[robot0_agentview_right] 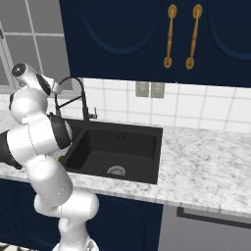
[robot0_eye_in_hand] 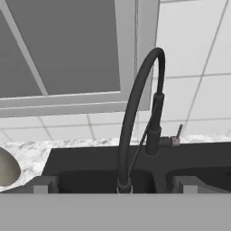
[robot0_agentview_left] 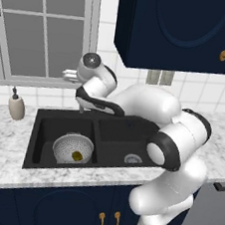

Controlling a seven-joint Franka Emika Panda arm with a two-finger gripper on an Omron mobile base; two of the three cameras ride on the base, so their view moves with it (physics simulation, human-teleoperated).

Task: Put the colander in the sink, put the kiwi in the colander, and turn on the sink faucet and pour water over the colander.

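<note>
Sitting in the sink's (robot0_agentview_left: 39, 150) left basin, the colander (robot0_agentview_left: 72, 148) holds the kiwi (robot0_agentview_left: 77, 156).

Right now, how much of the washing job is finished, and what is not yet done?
Done: the round perforated white colander sits in the left basin of the black double sink, with the small yellow-brown kiwi inside. In hand: the open gripper faces the tall dark arched faucet, touching nothing. Left: turn its lever; no water runs.

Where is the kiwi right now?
In the left base view, the kiwi lies inside the colander, which sits in the left basin of the sink.
</note>
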